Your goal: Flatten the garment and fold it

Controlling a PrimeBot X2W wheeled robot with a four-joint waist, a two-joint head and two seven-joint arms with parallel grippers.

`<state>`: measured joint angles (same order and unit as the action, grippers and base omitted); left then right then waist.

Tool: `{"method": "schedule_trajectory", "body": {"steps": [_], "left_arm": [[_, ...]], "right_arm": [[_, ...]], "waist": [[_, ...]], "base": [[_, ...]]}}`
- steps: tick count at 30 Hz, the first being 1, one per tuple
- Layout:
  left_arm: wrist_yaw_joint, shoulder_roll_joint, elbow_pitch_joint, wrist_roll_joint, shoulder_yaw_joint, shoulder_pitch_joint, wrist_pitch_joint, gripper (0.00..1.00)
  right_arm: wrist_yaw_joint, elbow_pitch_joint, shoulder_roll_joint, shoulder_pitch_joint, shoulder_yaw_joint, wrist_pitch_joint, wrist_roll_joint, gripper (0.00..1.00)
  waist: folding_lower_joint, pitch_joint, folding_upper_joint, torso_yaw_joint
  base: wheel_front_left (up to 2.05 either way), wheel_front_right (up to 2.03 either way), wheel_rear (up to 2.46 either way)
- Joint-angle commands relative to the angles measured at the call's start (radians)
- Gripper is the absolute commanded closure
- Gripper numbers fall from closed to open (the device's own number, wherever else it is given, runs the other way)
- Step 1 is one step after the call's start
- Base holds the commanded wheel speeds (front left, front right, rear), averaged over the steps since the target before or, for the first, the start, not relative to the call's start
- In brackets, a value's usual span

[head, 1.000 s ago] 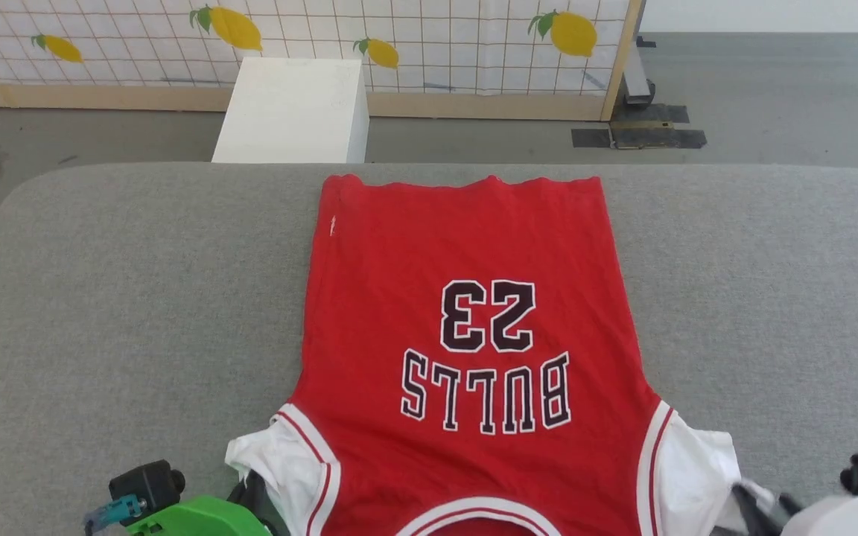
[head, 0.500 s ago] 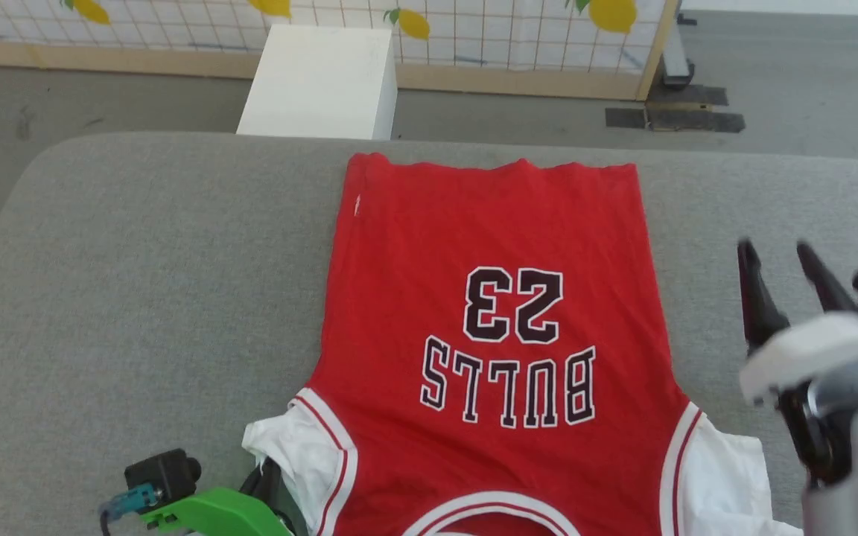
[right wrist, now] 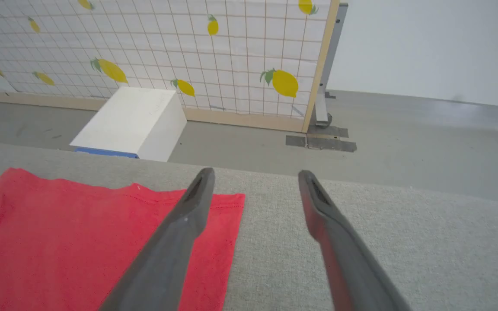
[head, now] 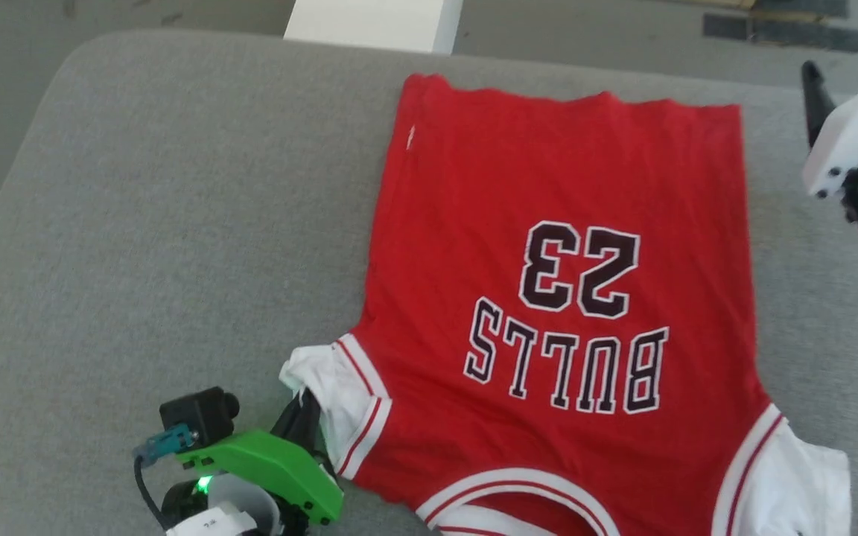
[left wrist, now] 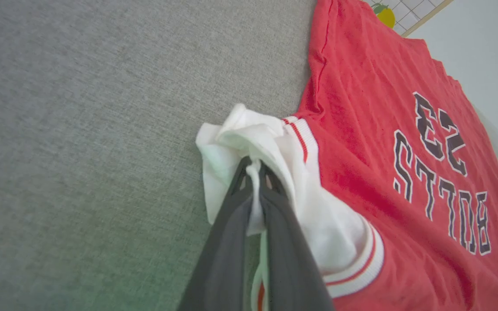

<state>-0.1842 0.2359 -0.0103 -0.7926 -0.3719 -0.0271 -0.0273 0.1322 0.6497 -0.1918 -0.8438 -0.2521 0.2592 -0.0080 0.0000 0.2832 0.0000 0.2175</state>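
Note:
The garment (head: 570, 253), a red jersey with black lettering, lies spread flat on the grey padded table (head: 176, 223), hem at the far side. My left gripper (head: 302, 413) is shut on the white inside-out fabric of the near left shoulder (left wrist: 249, 142), with the cloth pinched between its fingers (left wrist: 227, 224). My right gripper (head: 842, 71) hangs open and empty above the table, just beyond the garment's far right hem corner (right wrist: 227, 203). In the right wrist view that gripper (right wrist: 256, 175) has its fingers spread wide. The near right shoulder (head: 801, 476) lies white side up.
A white box (right wrist: 132, 123) stands on the floor beyond the table's far edge. Behind it is a lemon-print grid screen (right wrist: 188, 52) in a wooden frame. Bare grey table surface stretches to the left of the garment (left wrist: 80, 129) and to its right (right wrist: 383, 242).
The head camera has tilted down and shifted. My right gripper has moved, open, from beside the near right shoulder out to the far right hem corner. The left gripper has kept its grip.

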Motion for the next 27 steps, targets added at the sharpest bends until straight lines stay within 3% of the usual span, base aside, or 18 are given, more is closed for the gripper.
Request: {"method": "schedule_trajectory", "body": {"steps": [1, 7, 18, 19, 20, 21, 22, 24, 27], "left_arm": [[0.008, -0.009, 0.000, 0.004, -0.005, -0.022, 0.008, 1.00], [0.020, -0.036, 0.007, 0.030, -0.043, -0.057, 0.026, 1.00], [0.028, -0.051, 0.014, 0.037, -0.070, -0.070, 0.032, 1.00], [0.028, -0.051, 0.012, 0.037, -0.071, -0.070, 0.033, 1.00], [0.028, -0.052, 0.011, 0.037, -0.071, -0.070, 0.034, 1.00], [0.028, -0.052, 0.008, 0.036, -0.072, -0.070, 0.034, 1.00], [0.028, -0.052, 0.006, 0.036, -0.073, -0.070, 0.034, 1.00], [0.028, -0.053, 0.000, 0.035, -0.073, -0.071, 0.035, 1.00], [0.027, -0.051, -0.009, 0.031, -0.070, -0.067, 0.036, 1.00]], "right_arm": [[-0.002, 0.031, -0.012, -0.032, -0.017, 0.034, -0.019, 0.00], [-0.002, 0.107, -0.033, -0.138, -0.129, 0.268, -0.097, 0.00], [-0.002, 0.036, -0.020, -0.184, -0.215, 0.537, -0.205, 0.00], [-0.002, 0.026, -0.016, -0.183, -0.216, 0.561, -0.209, 0.31], [-0.002, 0.019, -0.014, -0.181, -0.215, 0.576, -0.213, 0.55], [-0.002, 0.008, -0.013, -0.176, -0.212, 0.588, -0.216, 0.85], [-0.002, -0.002, -0.012, -0.169, -0.210, 0.590, -0.216, 1.00], [-0.002, -0.030, -0.009, -0.149, -0.210, 0.563, -0.210, 1.00], [-0.002, -0.090, 0.004, -0.099, -0.207, 0.413, -0.182, 1.00]], "waist": [[0.0000, 0.093, 0.0000, 0.081], [0.0000, 0.159, 0.0000, 0.149], [0.0000, 0.216, 0.0000, 0.187], [0.0000, 0.218, 0.0000, 0.186], [0.0000, 0.218, 0.0000, 0.186], [0.0000, 0.217, 0.0000, 0.184], [0.0000, 0.214, 0.0000, 0.182], [0.0000, 0.202, 0.0000, 0.177], [0.0000, 0.175, 0.0000, 0.163]], "base": [[0.00, 0.00, 0.00], [0.00, 0.00, 0.00], [0.00, 0.00, 0.00], [0.00, 0.00, 0.00], [0.00, 0.00, 0.00], [0.00, 0.00, 0.00], [0.00, 0.00, 0.00], [0.00, 0.00, 0.00], [0.00, 0.00, 0.00]]}}
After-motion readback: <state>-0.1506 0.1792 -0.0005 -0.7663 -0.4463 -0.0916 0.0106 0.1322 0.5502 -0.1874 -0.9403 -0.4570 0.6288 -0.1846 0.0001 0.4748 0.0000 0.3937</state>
